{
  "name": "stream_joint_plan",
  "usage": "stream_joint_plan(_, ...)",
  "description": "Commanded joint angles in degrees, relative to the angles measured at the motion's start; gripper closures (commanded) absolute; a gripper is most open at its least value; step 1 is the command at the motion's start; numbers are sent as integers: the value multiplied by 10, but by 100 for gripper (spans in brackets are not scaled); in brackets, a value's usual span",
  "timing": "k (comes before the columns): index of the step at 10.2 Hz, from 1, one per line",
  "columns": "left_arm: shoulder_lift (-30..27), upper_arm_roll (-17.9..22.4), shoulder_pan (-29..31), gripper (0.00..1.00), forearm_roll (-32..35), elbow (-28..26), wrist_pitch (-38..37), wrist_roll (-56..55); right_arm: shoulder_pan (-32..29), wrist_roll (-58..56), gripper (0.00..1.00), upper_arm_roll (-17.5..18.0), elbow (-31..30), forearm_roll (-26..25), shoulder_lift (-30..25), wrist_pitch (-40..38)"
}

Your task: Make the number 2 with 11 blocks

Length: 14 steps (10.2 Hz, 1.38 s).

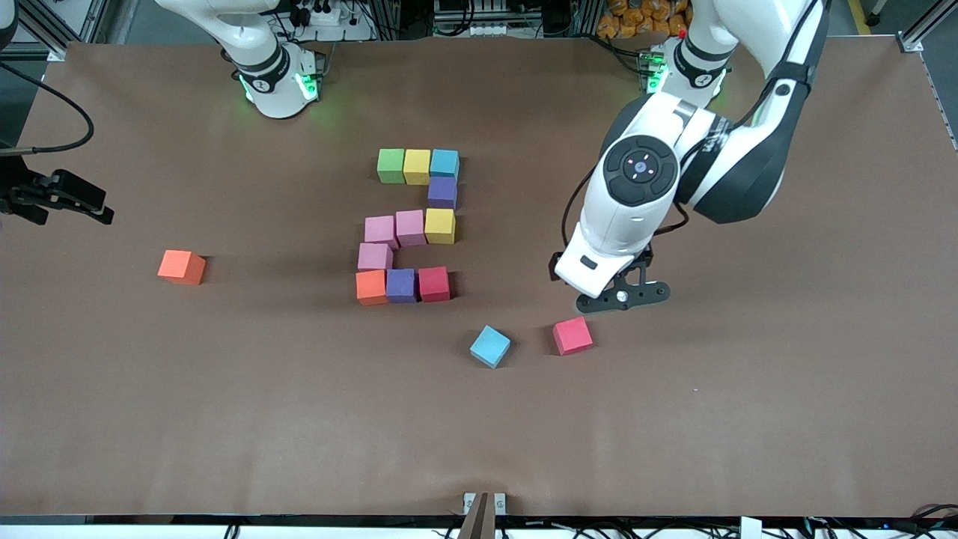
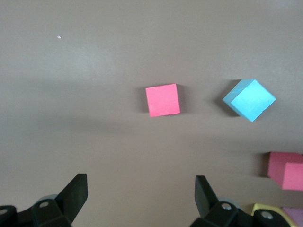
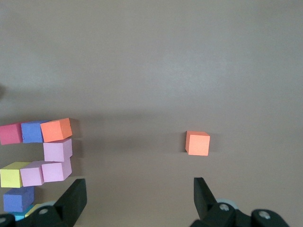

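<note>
The number 2 [image 1: 410,227] lies mid-table, built of blocks: green [image 1: 391,165], yellow and light blue on top, purple, then yellow and pinks, with orange, purple and red [image 1: 433,284] as the bottom row. Part of it also appears in the right wrist view [image 3: 57,151]. Loose blocks lie apart: red [image 1: 572,335] [image 2: 163,100], light blue [image 1: 489,346] [image 2: 249,100] and orange [image 1: 181,266] [image 3: 197,143]. My left gripper [image 1: 620,296] [image 2: 141,194] hangs open and empty over bare table beside the loose red block. My right gripper [image 3: 139,194] is open and empty, at the left edge of the front view.
My right gripper juts in at the right arm's end of the table. The brown table [image 1: 673,434] stretches bare nearer the front camera. A small bracket [image 1: 483,503] sits at the front edge.
</note>
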Motion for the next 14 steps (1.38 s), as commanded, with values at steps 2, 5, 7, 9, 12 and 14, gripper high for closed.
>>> stream_joint_plan(2,-41,-6,41,0,8,-14,-35,78,-5,-6,0,2,7,5,-3,-9)
stream_joint_plan(5,-69,-7,44,0,9,-13,-79,98,-6,-7,0,1,6,5,-2,-7)
stream_joint_plan(7,-89,-1,44,0,7,-13,-90,123,-7,-7,0,0,6,5,-2,-7)
stream_joint_plan(9,-104,0,59,0,3,-13,-106,132,-9,-7,0,0,6,5,-2,-8)
stream_joint_plan(12,-139,1,98,0,-17,-13,-135,184,-9,-7,0,0,6,5,-3,-9)
stream_joint_plan(14,-155,2,122,0,-18,-13,-148,236,-9,-7,0,0,6,5,-3,-9)
